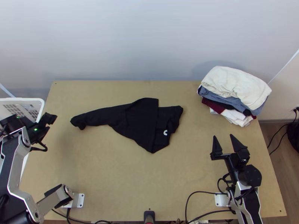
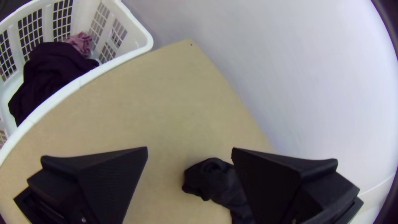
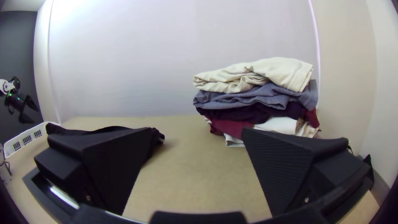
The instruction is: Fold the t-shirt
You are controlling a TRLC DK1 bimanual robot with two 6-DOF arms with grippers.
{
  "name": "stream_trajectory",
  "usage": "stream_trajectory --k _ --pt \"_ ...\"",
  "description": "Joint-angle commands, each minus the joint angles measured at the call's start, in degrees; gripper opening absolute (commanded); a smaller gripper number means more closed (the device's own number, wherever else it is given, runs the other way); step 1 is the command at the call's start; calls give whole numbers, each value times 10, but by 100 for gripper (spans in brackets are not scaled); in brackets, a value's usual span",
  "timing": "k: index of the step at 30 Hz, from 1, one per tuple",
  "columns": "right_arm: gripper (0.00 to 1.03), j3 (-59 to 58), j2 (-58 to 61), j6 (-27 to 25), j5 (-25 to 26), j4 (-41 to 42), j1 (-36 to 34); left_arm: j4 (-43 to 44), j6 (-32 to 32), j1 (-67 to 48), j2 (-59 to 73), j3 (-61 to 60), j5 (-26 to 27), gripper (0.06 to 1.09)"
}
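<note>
The crumpled black t-shirt (image 1: 142,120) runs lengthwise away from the white latticed basket (image 1: 26,99), its thin end pointing there; left hand (image 1: 52,123) and right hand (image 1: 223,136) both spread.

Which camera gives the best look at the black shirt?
The top view: nothing covers the black shirt there. The left wrist view shows its narrow end; the right wrist view shows it side-on, partly behind a tool finger.

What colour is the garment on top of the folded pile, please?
The top garment is cream, clearest in the right wrist view.
</note>
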Motion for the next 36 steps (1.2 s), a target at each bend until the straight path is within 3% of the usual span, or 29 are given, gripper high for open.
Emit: stream_trajectory --k 1,9,18,26,32,36 --pt "98 -2 1 -10 3 -15 17 -11 -8 14 -24 -4 12 104" --pt "98 25 9 -33 -1 -10 73 -17 -4 17 -37 -5 13 104" --pt "98 100 119 -152 -7 -2 195 -17 -8 11 -62 -20 13 104" --pt "98 155 291 -212 -8 10 272 -20 -4 16 -84 -30 13 104" --pt "98 192 425 -214 -11 50 282 -26 -4 17 -96 -33 13 104" --pt "98 242 528 -177 -15 52 281 -26 -4 23 -105 -40 13 104"
